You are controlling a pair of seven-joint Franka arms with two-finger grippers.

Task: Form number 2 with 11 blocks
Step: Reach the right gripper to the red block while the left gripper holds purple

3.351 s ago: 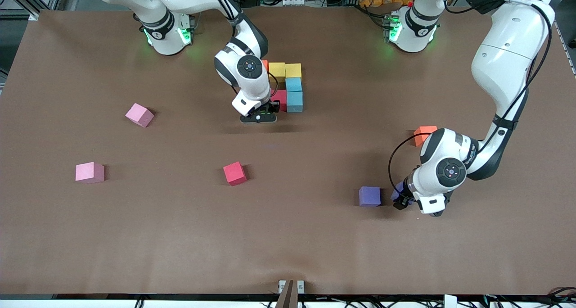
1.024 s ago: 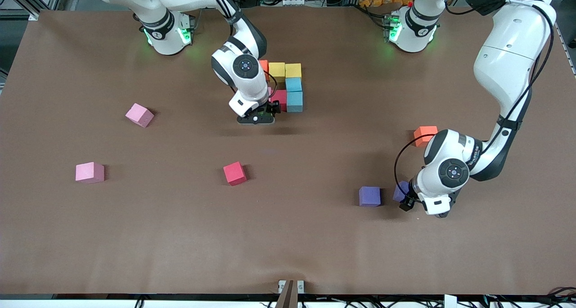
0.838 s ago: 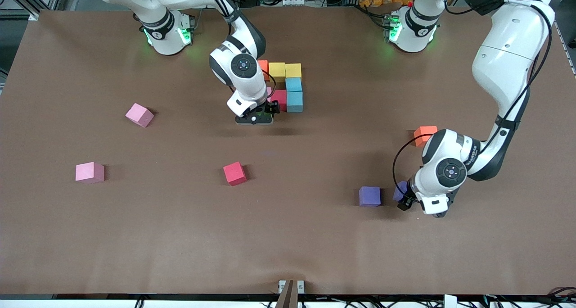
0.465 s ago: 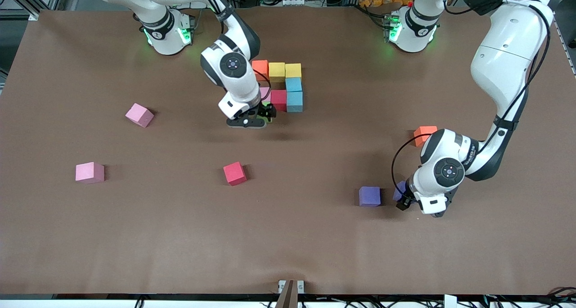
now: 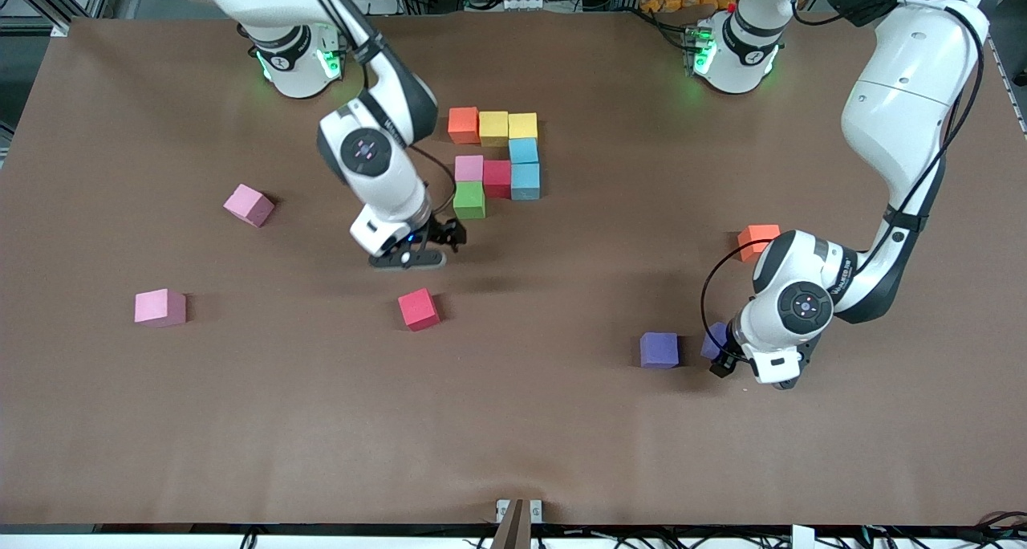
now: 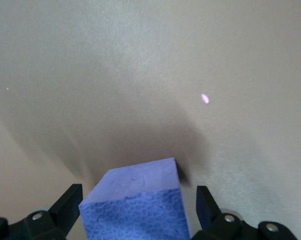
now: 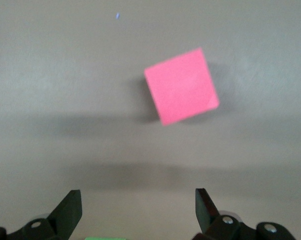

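The partly built number 2 lies in the middle of the table: an orange and two yellow blocks in a row, two light blue blocks, then red, pink and a green block. My right gripper hangs open and empty over bare table between the green block and a loose red block. In the right wrist view the red block shows ahead of the gripper. My left gripper is low and open, its fingers astride a purple block.
A second purple block sits beside the straddled one. A loose orange block lies by the left arm. Two pink blocks lie toward the right arm's end of the table.
My right gripper has let go of the green block beside the digit, opened, and moved off toward the loose red block. The left gripper has stayed around the purple block.
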